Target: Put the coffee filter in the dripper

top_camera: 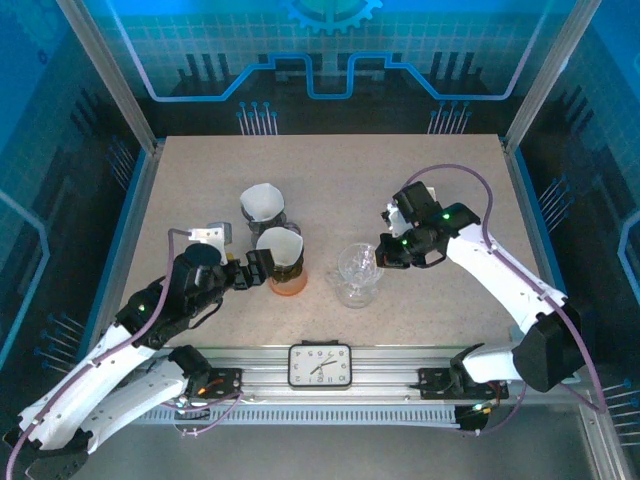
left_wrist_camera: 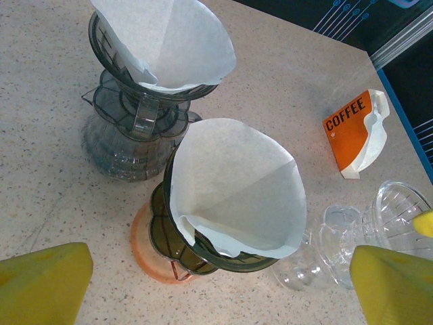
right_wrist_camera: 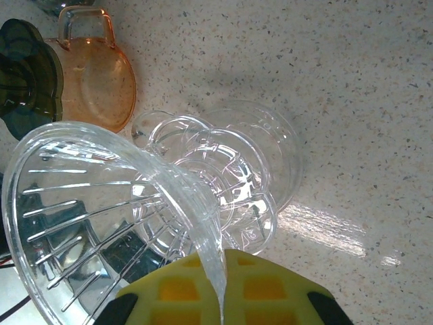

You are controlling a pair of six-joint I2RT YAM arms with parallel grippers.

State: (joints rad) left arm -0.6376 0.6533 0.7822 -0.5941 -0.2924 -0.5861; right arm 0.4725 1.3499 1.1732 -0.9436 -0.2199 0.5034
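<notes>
Left pincer [left_wrist_camera: 216, 288] apart, empty. Just ahead of it, a paper filter [left_wrist_camera: 237, 183] sits in the dark dripper [left_wrist_camera: 166, 230]. Right pincer [right_wrist_camera: 220, 298] looks clamped on the rim of the clear dripper [right_wrist_camera: 101, 223], which has nothing inside. Filter likely light, soft, creases easily; pinch its top edge gently.

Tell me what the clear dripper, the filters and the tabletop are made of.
Clear dripper: glass or clear plastic, glossy, see-through with bright glints.
Filters: thin matte white paper, creased.
Tabletop: speckled stone-look surface, semi-gloss, showing glare; true material unclear.
</notes>
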